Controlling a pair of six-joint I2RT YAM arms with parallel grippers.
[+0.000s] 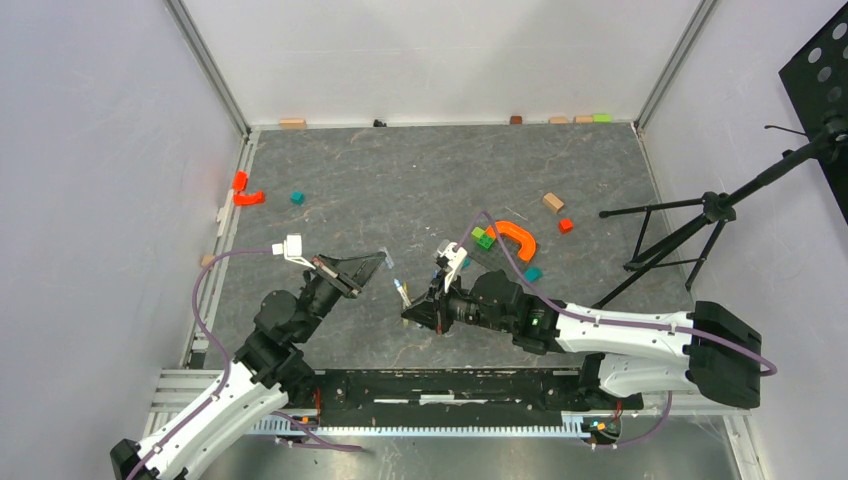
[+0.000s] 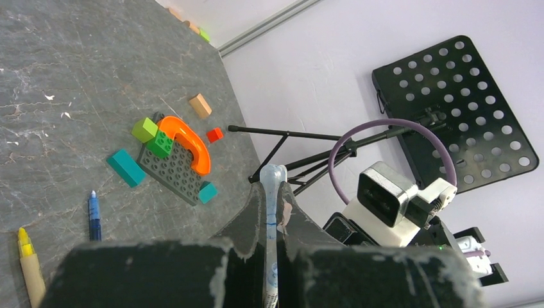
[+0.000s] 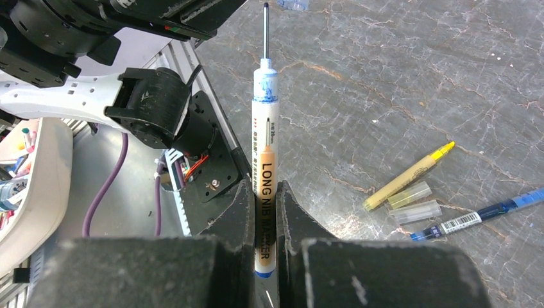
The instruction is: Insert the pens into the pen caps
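Two grippers work on the left arm's side of the orange arch [image 1: 518, 238], nearer the arm bases than it is. The left gripper [image 2: 272, 202] has its fingers pressed together on a clear cap [image 2: 272, 176]. The cap sticks out roughly level from between them, its rounded end beyond the fingertips. The right gripper [image 3: 264, 192] is clamped on a white marker [image 3: 264, 115] with an orange label. Its long thin nib [image 3: 265, 25] reaches out past the fingers toward the left arm.

Loose on the table [image 1: 400, 180], also on the left arm's side of the arch, lie a yellow pen [image 3: 410, 176] and a blue pen [image 3: 478, 215]. Between them are two more clear caps [image 3: 410, 194], side by side and just beside the yellow pen. Neither loose pen touches a gripper.

The arch itself rests along one edge of a grey studded plate [image 2: 170, 173]. Green blocks [image 2: 154, 136] sit at one end of the arch. A long teal block [image 2: 126, 167] lies just beside the plate, on the pens' side of the arch, and a small teal block [image 2: 206, 191] sits at the plate's corner. A red block [image 2: 215, 135] lies close behind the arch and a tan block [image 2: 200, 106] a little farther beyond it. Past the arch, off the table's right edge, stands a black perforated music stand [image 2: 455, 109] on a tripod.
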